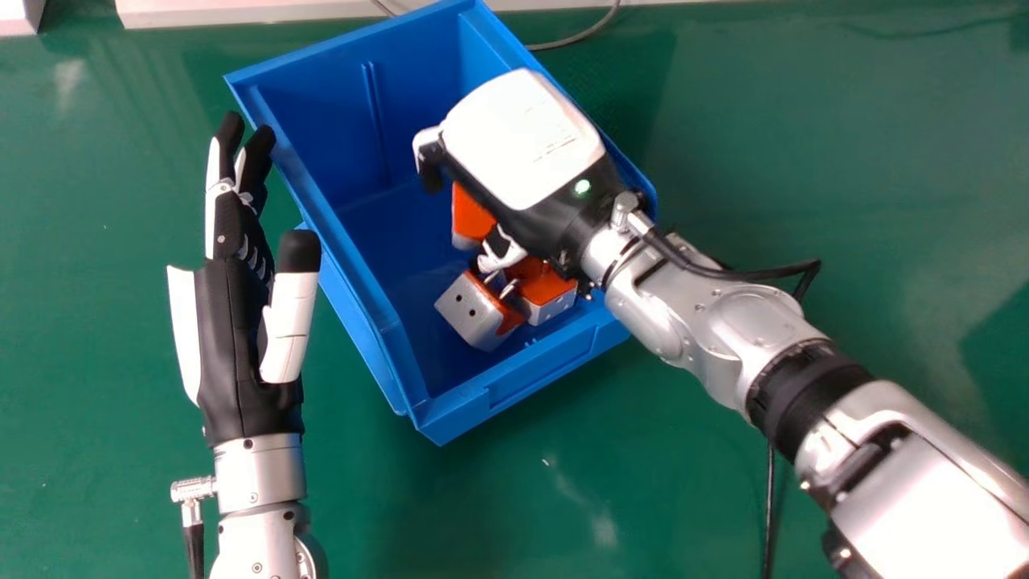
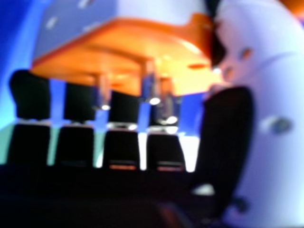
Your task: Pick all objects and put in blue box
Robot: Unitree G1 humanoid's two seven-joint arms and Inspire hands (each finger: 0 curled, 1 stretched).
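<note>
The right hand [image 1: 522, 141] is positioned over the interior of the blue box [image 1: 394, 326], partly closed, with bent fingers and thumb gripping an orange-and-grey part [image 2: 118, 52] with metal pins. Inside the blue box, near its front wall, a two-holed grey block [image 1: 469, 315] and an orange-and-white block [image 1: 551, 304] are lying side by side. The left hand [image 1: 233, 338] is resting idle, fingers extended, beside the blue box's left wall. The desk [image 1: 804, 161] is supporting the blue box.

Down-forward from the head — close on orange-and-grey block [image 2: 128, 45], from right robot hand [image 1: 522, 141] — blue box [image 1: 321, 129] in both.
</note>
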